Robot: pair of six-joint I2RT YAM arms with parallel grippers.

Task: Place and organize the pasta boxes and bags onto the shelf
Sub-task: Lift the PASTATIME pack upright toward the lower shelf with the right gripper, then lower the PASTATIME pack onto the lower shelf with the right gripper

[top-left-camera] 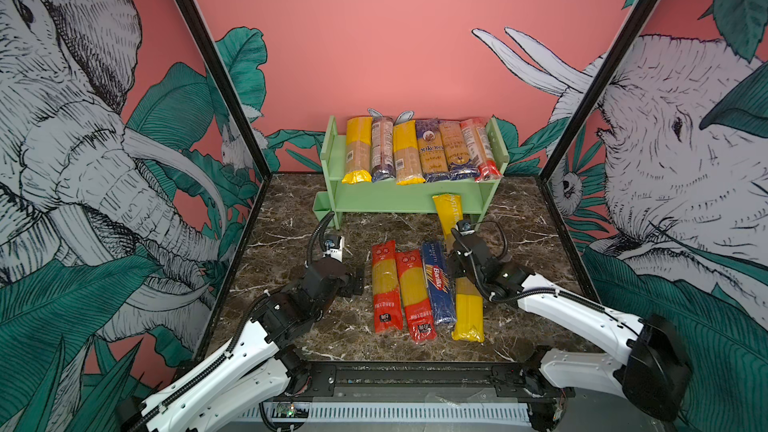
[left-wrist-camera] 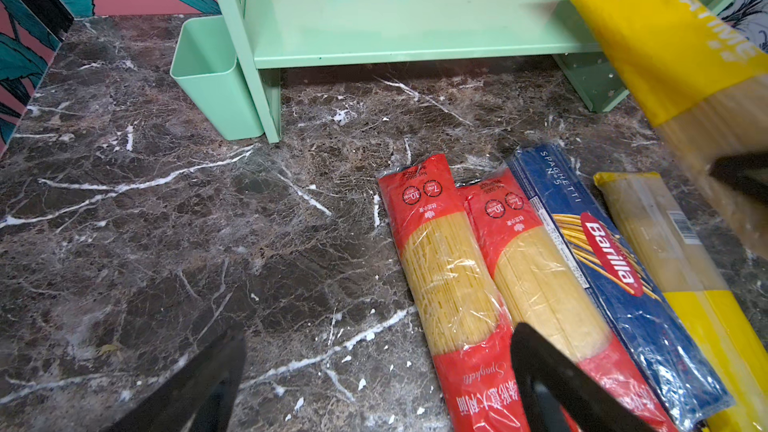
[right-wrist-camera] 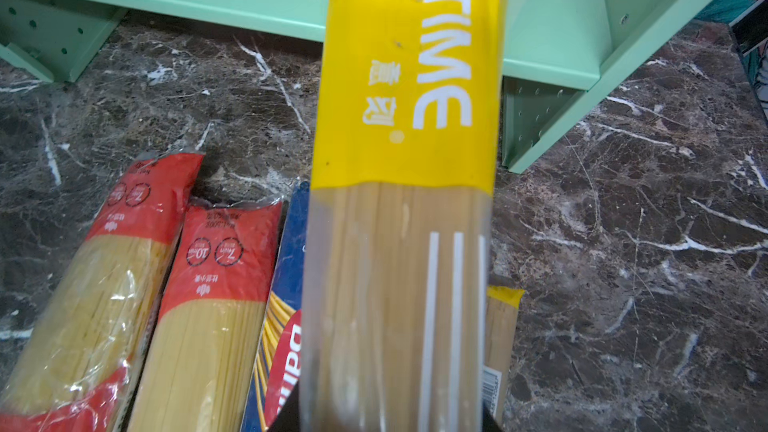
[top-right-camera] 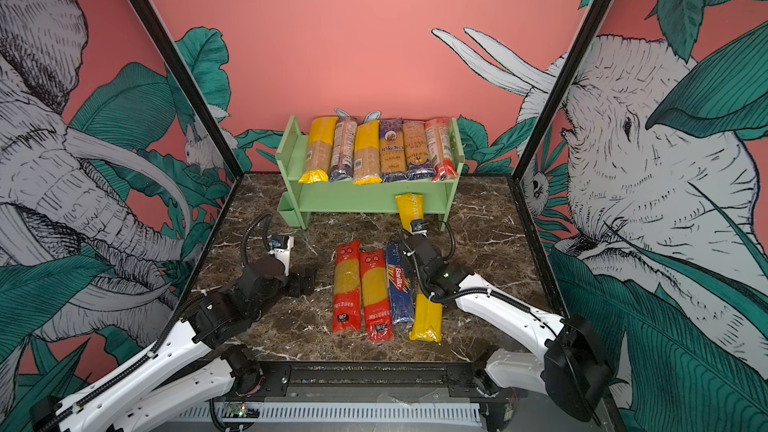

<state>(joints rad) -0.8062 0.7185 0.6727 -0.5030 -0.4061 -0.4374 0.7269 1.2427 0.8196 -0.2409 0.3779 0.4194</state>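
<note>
Marble worktop (top-left-camera: 353,342): four spaghetti packs (top-left-camera: 409,292) lie side by side. Green shelf (top-left-camera: 386,197): six packs (top-left-camera: 419,151) fill its upper tier. My right fingers (left-wrist-camera: 739,174) pinch a yellow-ended pack (right-wrist-camera: 399,118), its far end at the lower tier's front edge. My left fingers (left-wrist-camera: 199,388) stand spread, holding nothing.

1. Blue pack (left-wrist-camera: 615,268): "Barilla", "SPAGHETTI N°5".
2. Red-ended pack (left-wrist-camera: 432,209), farthest out at its 9 o'clock: "10 min", "7 min", "Spaghetti".
3. Yellow-ended pack (right-wrist-camera: 407,76): "ATIME".
4. Dark blue pack (top-left-camera: 430,147) atop the shelf (top-left-camera: 395,197): "ankara".
</note>
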